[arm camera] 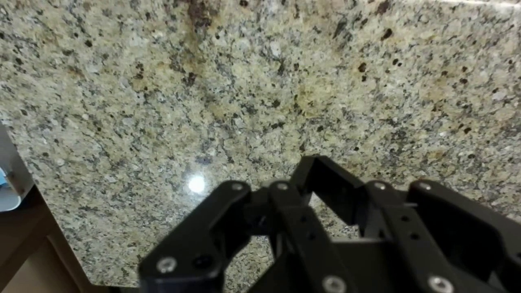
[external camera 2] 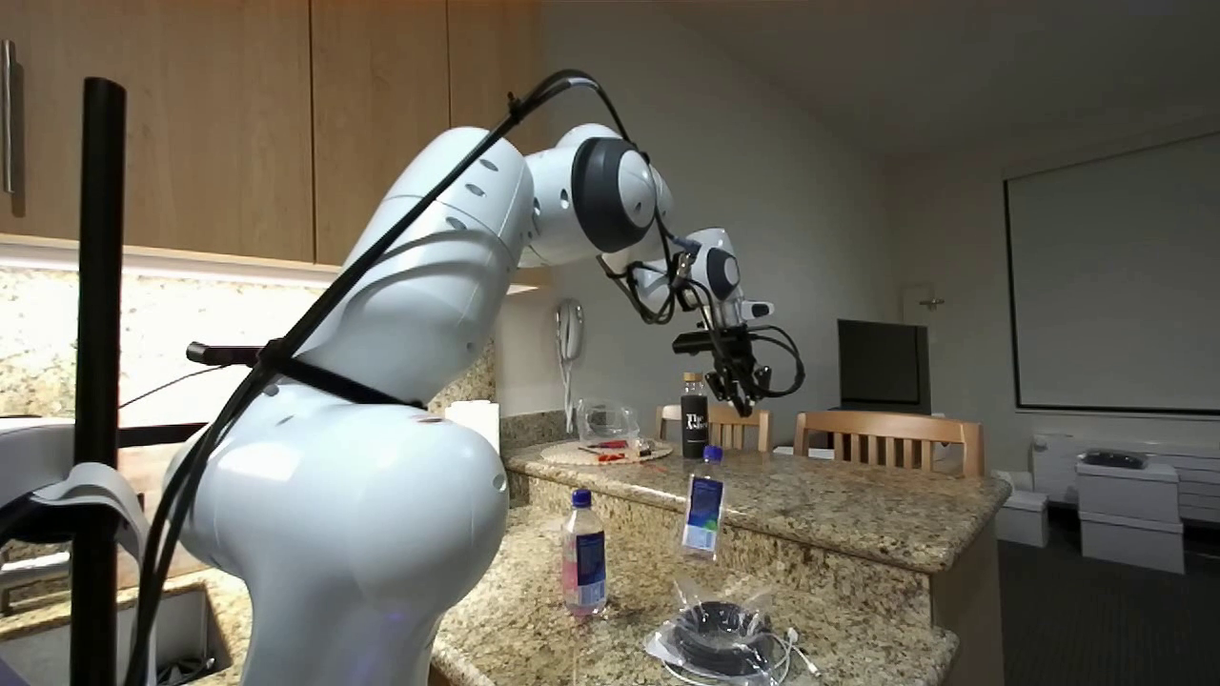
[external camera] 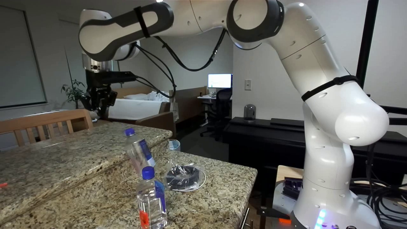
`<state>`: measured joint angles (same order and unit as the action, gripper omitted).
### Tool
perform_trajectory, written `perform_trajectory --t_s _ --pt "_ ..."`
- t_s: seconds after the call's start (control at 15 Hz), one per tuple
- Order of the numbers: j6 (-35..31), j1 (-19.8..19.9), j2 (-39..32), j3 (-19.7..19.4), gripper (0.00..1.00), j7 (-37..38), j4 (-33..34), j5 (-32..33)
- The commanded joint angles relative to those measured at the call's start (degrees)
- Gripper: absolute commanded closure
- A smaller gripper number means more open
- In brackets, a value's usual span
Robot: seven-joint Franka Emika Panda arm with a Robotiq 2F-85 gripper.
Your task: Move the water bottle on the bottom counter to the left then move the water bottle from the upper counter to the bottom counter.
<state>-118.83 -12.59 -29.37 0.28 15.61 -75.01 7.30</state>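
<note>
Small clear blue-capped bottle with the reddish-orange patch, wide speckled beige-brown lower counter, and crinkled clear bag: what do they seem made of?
Clear bottle with reddish-orange patch: probably plastic, glossy; see-through walls with glints.
Lower speckled counter: seemingly polished granite; mottled grain, soft sheen.
Crinkled clear bag: likely thin plastic film, shiny; transparent, with creases catching light.

The counter (external camera: 63,152) below the black gripper (external camera: 101,109) was speckled beige-brown; both bottles (external camera: 136,152) (external camera: 152,203) had blue caps (external camera: 148,172), one a reddish-orange patch (external camera: 144,219).

Glossy granite bottom counter (external camera: 219,194), smooth clear plastic water bottle (external camera: 152,201), wooden chair (external camera 2: 882,422).
</note>
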Motion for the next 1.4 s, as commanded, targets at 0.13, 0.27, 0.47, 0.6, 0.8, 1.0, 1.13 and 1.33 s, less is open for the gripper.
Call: perform_trajectory --t_s 0.13,0.27,0.47,0.6,0.8,1.0,1.13,1.33 --pt "2.0 -0.2 7.0 -0.6 0.92 1.6 -5.3 2.1" --pt "3.3 -0.2 9.6 -0.7 0.65 1.5 -7.8 3.1" --pt "6.0 0.5 13.5 -0.4 0.48 0.9 -12.4 4.2" --pt "8.4 1.3 15.8 0.0 0.35 0.1 -15.5 3.9" --pt "12.9 2.5 19.7 0.6 0.16 -2.1 -21.4 2.4" --pt "16.5 4.0 23.7 1.3 0.01 -6.0 -28.4 0.0" --pt "16.4 5.1 27.5 1.8 0.0 -9.9 -35.5 -2.4" --pt "16.2 6.2 33.1 1.8 0.0 -15.6 -45.1 -6.4"
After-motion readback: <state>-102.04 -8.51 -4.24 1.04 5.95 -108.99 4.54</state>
